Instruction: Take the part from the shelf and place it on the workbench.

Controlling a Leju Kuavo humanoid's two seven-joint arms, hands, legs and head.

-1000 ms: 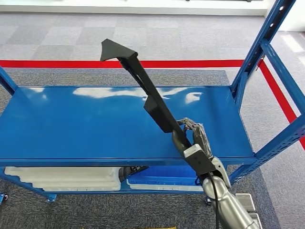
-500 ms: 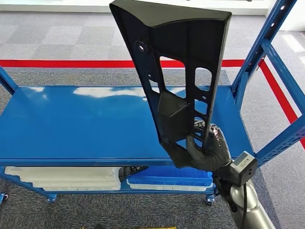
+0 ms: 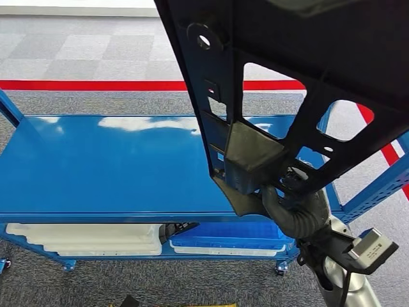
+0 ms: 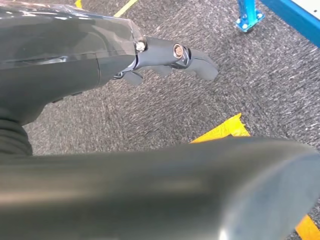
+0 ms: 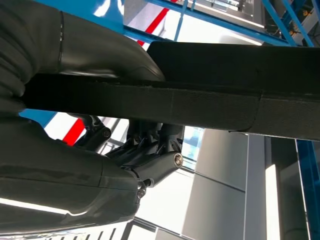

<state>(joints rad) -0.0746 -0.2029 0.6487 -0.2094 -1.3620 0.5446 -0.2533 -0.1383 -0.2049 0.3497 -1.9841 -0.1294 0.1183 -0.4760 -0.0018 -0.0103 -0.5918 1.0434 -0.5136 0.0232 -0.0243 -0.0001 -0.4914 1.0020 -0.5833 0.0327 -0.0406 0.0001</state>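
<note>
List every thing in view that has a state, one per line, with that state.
black part: lifted clear of the shelf, held at its lower end.
right hand: grips the black part.
left hand: holds nothing, fingers stretched out over the carpet.
blue shelf: top deck bare.

A: Head view bright, even light from overhead. White glare patches along the back of the blue shelf (image 3: 110,166).

B: The black part (image 3: 308,70) up close reads near silhouette, its top edge soft.

A: Left wrist view: floor sharp, the big grey form in the foreground blurred.

B: Right wrist view backlit. Windows blown out white, right robot hand (image 4: 166,55) evenly lit.
</note>
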